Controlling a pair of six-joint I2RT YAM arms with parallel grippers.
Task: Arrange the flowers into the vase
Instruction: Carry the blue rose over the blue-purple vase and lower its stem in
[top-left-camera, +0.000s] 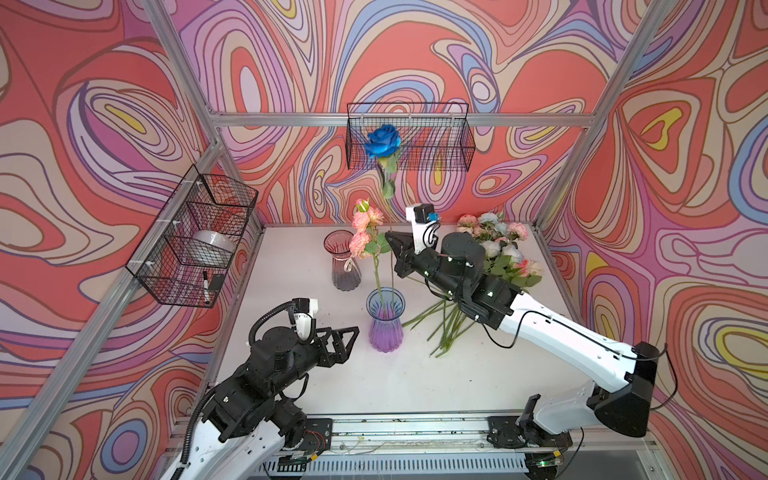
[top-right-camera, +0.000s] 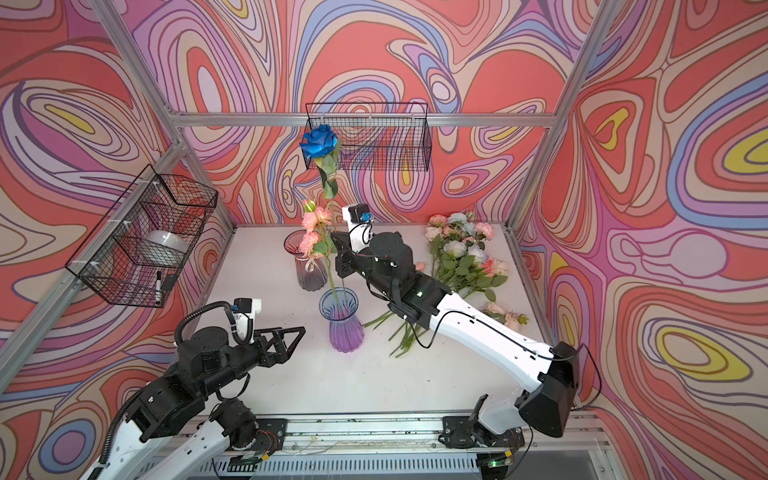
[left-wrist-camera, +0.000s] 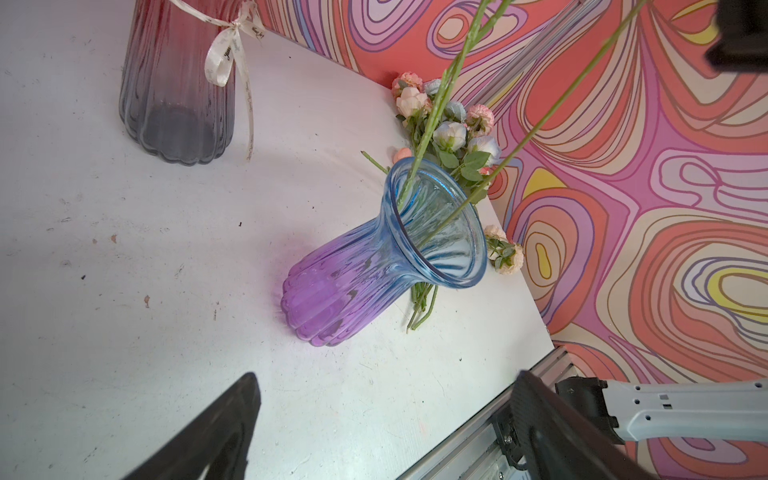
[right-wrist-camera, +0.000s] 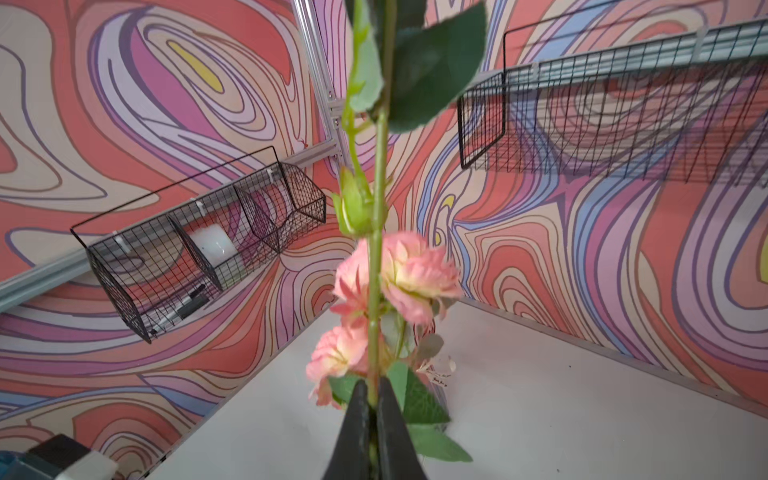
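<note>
We saw the right gripper (right-wrist-camera: 372, 395) pinching the stem of the dark blue rose (top-left-camera: 383, 140), which stood in the blue-purple vase (top-left-camera: 385, 320) beside a pink spray (top-left-camera: 365, 232). The left gripper (top-left-camera: 351, 341) was spread nearby, and the other flowers (top-left-camera: 498, 253) lay on the table (top-left-camera: 291, 266).

Near vase (top-left-camera: 385, 332): I see ribbed blue glass fading to purple.
Far vase (top-left-camera: 345, 270): dark red into smoky grey.
Tall rose (top-left-camera: 383, 140): deep blue, green stem.
Walls (top-left-camera: 104, 166): I read coral, lilac and yellow swirls.
Table (top-left-camera: 374, 395): white.
</note>
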